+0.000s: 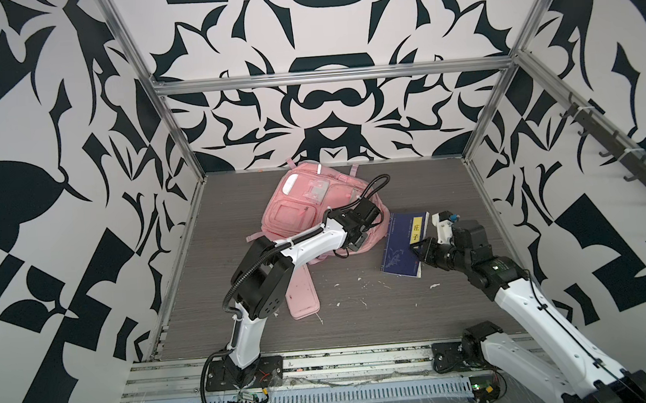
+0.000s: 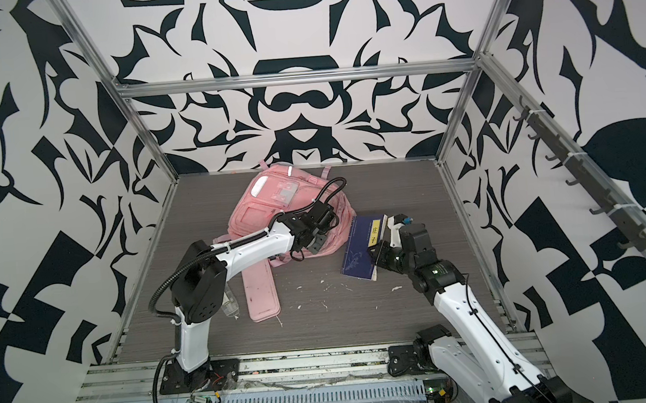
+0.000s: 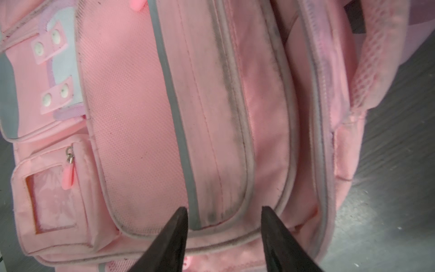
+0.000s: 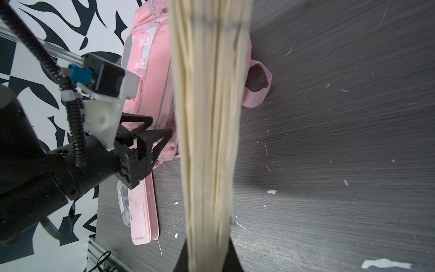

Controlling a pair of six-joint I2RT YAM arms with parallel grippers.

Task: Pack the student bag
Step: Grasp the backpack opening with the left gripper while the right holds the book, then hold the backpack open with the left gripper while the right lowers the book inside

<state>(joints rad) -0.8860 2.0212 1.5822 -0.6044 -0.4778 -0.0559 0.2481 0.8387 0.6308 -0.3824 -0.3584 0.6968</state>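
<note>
A pink backpack (image 1: 302,207) lies on a dark grey wood-grain surface (image 1: 361,324), toward the back and near the middle, in both top views. Its front faces up, showing zipped pockets, grey piping and a clear plastic patch. A pink strap loop lies flat on the surface beside it.

The left gripper (image 1: 357,241) is over the backpack's near right side. In the left wrist view its two dark fingers stand apart over the backpack's (image 3: 141,117) grey-edged seams, with nothing clamped between them. It cannot be told whether the tips touch the fabric.

The right gripper (image 1: 418,248) is closed on the right edge of a dark blue book (image 1: 406,243) with a yellow title label. The book sits just to the right of the backpack. In the right wrist view the cream page edges of the book (image 4: 207,117) run straight out from between the fingers.

A flat, oblong pink pencil case (image 1: 302,293) lies on the surface in front of the backpack, partly under the left arm. Small white scraps are scattered across the surface near the front.
</note>
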